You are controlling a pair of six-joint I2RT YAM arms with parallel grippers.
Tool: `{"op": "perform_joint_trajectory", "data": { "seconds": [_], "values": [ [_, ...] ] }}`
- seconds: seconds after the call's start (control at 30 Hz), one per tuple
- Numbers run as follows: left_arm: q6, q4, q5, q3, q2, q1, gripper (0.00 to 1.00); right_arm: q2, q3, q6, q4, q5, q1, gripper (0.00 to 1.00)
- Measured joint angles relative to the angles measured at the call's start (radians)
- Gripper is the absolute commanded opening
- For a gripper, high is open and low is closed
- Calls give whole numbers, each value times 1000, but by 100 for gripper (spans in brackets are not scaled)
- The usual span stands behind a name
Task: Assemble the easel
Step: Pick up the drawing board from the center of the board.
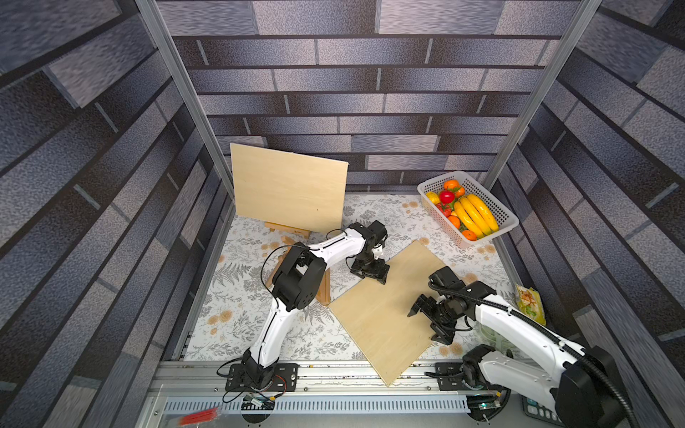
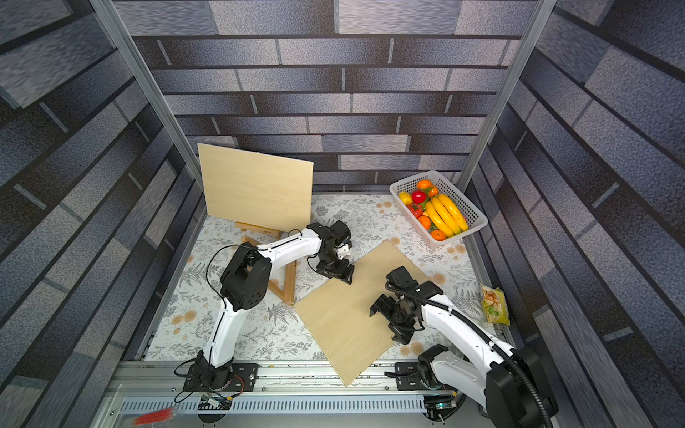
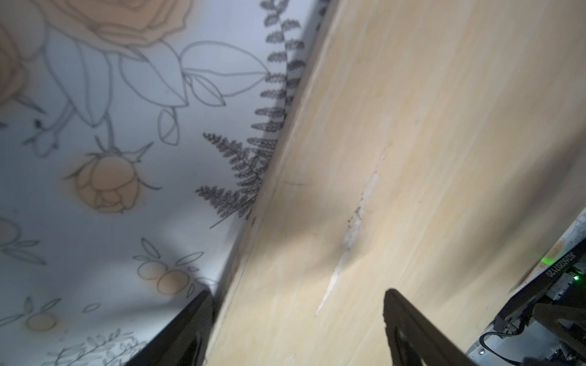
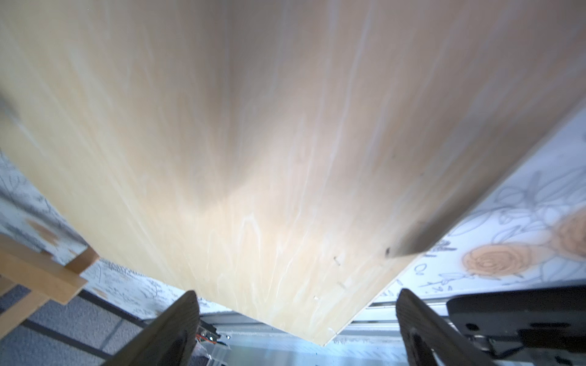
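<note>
A light plywood board (image 1: 381, 315) (image 2: 344, 318) lies flat on the flowered tablecloth, turned diamond-wise, its near corner over the front rail. My left gripper (image 1: 372, 278) (image 3: 298, 293) is open at the board's far left edge, one finger over the cloth and one over the wood. My right gripper (image 1: 426, 324) (image 4: 296, 293) hangs open just above the board's right side, fingers wide apart. A wooden easel frame (image 1: 323, 287) (image 4: 38, 279) lies flat beside the board, mostly hidden under my left arm. At the back left a second board (image 1: 289, 187) stands on a small easel (image 1: 287, 230).
A white basket (image 1: 496, 209) of plastic fruit sits at the back right. A yellow snack bag (image 1: 530, 300) lies by the right wall. The aluminium rail (image 1: 333, 374) with both arm bases runs along the front. Brick-patterned walls close in three sides.
</note>
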Motion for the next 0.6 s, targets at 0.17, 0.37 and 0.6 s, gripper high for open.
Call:
{"op": "perform_joint_trajectory", "data": {
  "seconds": [0.17,0.37,0.6],
  "values": [
    [0,9,23,-20,-11,11,83,-69,-152,174,105,-16,182,97],
    [0,8,24,-21,-11,11,80,-162,-230,322,239,-42,272,95],
    [0,24,-11,-37,-16,19,69,-130,-269,401,448,-68,370,94]
  ]
}}
